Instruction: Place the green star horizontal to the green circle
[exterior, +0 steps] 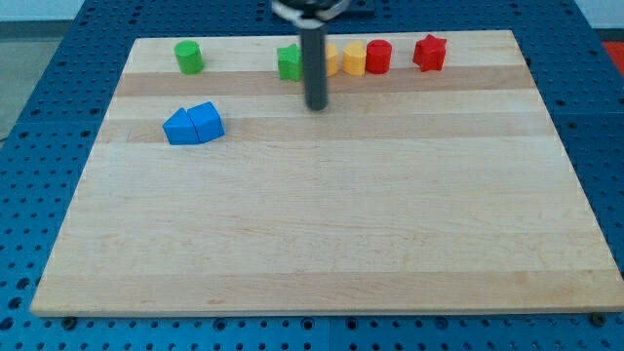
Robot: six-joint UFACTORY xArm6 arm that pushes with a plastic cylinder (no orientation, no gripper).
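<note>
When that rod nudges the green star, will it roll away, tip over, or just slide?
Probably it just slides: the green star looks squat and flat-bottomed on the smooth wooden board, so tipping seems unlikely. Its points may make it turn if pushed off-centre. My tip sits just below it, to the view's right. It looks rigid and light.

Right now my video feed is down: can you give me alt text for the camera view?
My tip rests on a wooden board, just below and right of the green star in the top row. The green circle sits further left; yellow blocks, a red cylinder and red star continue right, blue blocks lower left.
</note>
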